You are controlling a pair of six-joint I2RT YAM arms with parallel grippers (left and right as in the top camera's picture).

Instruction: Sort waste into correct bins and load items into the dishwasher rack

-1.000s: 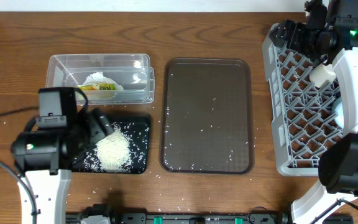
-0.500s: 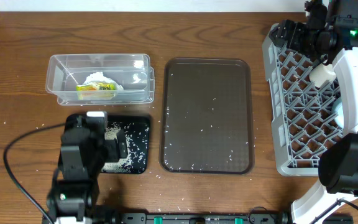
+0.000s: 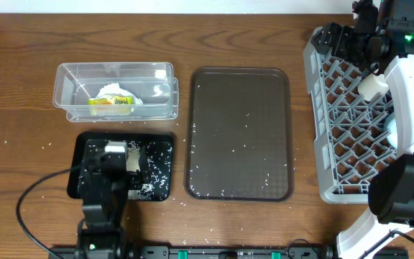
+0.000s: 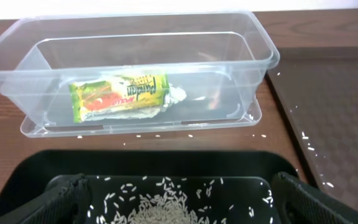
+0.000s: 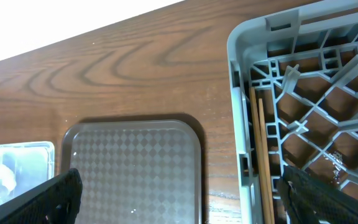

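The left end effector (image 4: 179, 186) is being held wide open and empty, low over the black tray (image 3: 160, 144), with the rice (image 4: 160, 211) lying heaped beneath the gap between its fingers. The right end effector (image 5: 185, 186) is likewise being held fully open, with nothing gripped, above a corner of the dishwasher rack (image 3: 336, 144). The wrapper (image 4: 120, 96) and the tissue (image 3: 112, 91) are lying inside the clear tub (image 4: 263, 56).

The main risk is being judged as scatter. If the left arm is being lowered or swung while so close, the heap could be ploughed over the tray's shallow rim, or the light tray itself shoved across the tabletop (image 3: 20, 108). Stray grains are being left on the brown serving tray (image 3: 239, 108) and on the wood around it; these are too fine for a two-finger pinch and are likely being missed. The cable (image 3: 31, 198) trailing beside the left arm could be dragged through them. On the right, an upright peg could be caught by an open finger, and the rack jolted.
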